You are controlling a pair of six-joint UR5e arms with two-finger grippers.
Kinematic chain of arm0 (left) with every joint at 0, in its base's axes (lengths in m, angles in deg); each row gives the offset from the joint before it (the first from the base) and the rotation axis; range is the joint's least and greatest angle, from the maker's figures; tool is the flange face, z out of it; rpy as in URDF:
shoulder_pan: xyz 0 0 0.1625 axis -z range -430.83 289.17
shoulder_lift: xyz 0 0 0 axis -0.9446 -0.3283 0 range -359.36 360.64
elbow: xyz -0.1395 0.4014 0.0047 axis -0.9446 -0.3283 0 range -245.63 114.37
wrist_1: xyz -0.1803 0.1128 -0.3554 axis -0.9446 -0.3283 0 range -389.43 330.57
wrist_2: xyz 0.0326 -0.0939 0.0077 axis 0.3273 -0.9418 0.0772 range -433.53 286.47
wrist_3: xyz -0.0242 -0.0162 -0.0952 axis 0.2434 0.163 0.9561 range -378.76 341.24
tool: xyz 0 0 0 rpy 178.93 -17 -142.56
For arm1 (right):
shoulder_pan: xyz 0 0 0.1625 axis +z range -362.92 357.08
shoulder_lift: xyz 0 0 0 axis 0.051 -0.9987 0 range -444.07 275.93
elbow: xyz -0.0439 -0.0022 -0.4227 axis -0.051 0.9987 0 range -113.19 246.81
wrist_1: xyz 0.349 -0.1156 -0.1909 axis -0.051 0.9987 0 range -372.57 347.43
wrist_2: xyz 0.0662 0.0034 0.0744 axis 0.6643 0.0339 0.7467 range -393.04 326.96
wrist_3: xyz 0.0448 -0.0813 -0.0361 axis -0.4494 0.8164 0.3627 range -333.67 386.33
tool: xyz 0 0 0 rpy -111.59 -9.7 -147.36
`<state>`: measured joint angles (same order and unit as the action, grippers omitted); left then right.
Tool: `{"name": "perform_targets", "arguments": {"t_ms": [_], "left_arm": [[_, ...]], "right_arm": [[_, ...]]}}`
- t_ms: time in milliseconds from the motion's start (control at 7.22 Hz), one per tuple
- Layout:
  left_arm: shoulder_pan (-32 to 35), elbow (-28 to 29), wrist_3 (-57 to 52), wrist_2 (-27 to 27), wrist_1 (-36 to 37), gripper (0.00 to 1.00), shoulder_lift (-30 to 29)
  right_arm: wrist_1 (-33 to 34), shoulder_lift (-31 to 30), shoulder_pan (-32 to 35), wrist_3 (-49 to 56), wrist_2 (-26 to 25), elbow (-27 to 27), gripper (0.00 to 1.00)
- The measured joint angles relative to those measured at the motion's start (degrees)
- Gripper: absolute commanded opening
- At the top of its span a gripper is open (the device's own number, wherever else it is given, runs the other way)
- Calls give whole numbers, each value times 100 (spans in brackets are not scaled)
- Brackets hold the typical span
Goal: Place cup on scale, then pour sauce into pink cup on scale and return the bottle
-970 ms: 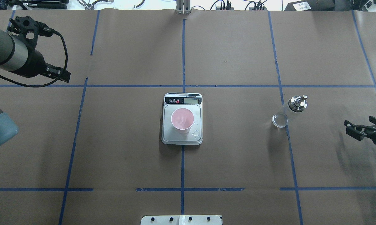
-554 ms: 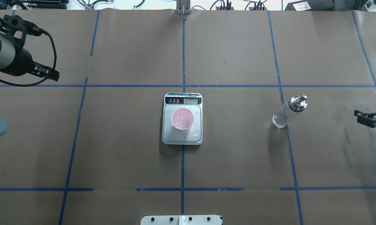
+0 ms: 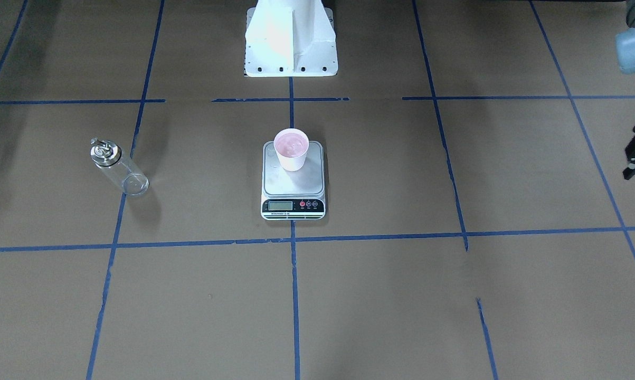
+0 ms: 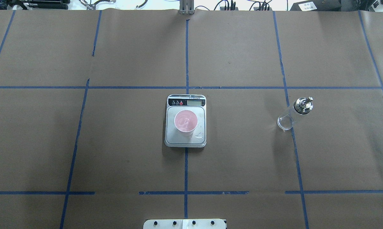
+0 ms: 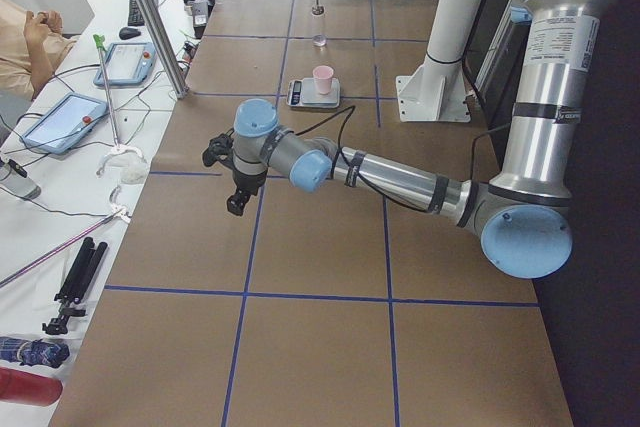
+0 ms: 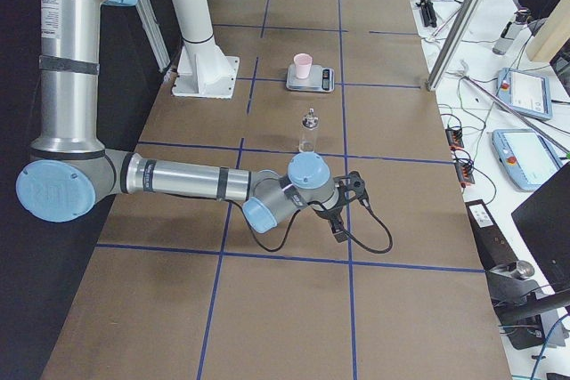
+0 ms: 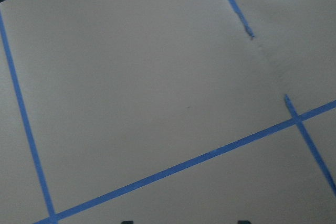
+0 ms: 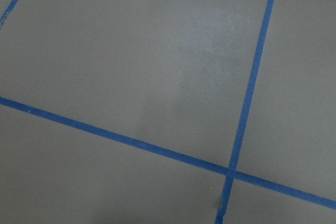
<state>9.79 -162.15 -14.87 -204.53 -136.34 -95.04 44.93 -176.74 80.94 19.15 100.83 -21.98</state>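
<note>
Small pale pink tapered plastic cup (image 4: 185,122) stands upright on the brushed steel platform of the flat square white digital scale (image 4: 170,137), at table centre. It sits near the platform's middle, inside its edges. The cup holds clear liquid (image 4: 185,120) with a glinting surface. A few clear droplets (image 4: 199,136) lie on the platform's corner beside the cup. The scale's black panel with LCD and red buttons faces away from the robot.

Clear glass cylindrical bottle (image 4: 288,118) with a shiny metal pour-spout cap stands upright on the brown paper table (image 4: 242,159). It is on the robot's right, well apart from the scale, with its base on a blue tape line and nothing gripping it.

Both arms are off to the table's ends, out of the overhead view. Left gripper (image 5: 236,205) hangs above bare paper, far from cup and bottle. In its wrist view two dark tips at the bottom edge sit well apart, so the fingers are spread with nothing between them. Right gripper (image 6: 338,230) hovers over bare paper, well away from the bottle. It is spread open, and its wrist view shows just paper and tape.
</note>
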Motion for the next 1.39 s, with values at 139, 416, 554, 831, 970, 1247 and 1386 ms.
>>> {"name": "perform_targets", "arguments": {"t_ms": [139,416,554,831,970,1247,1386], "left_arm": [[311,261,-268,-183,73,100,-15],[742,678,-384,-323,382,100,-53],[857,931,-384,-388,630,100,-92],[919,761,-415,-490,1474,100,-12],[907,710,-435,-463,1518,100,151],[890,770,-409,-439,985,100,369],[887,860,-406,-463,805,100,416]], "right_arm": [[988,186,192,813,159,-15,100],[2632,393,361,2121,230,-94,100],[3202,512,336,2478,217,-125,100],[3977,896,221,2690,117,-137,100],[4145,1037,215,2685,70,-141,100],[4209,1125,230,2616,-207,-191,100],[4211,1119,233,2488,-352,-244,100]]}}
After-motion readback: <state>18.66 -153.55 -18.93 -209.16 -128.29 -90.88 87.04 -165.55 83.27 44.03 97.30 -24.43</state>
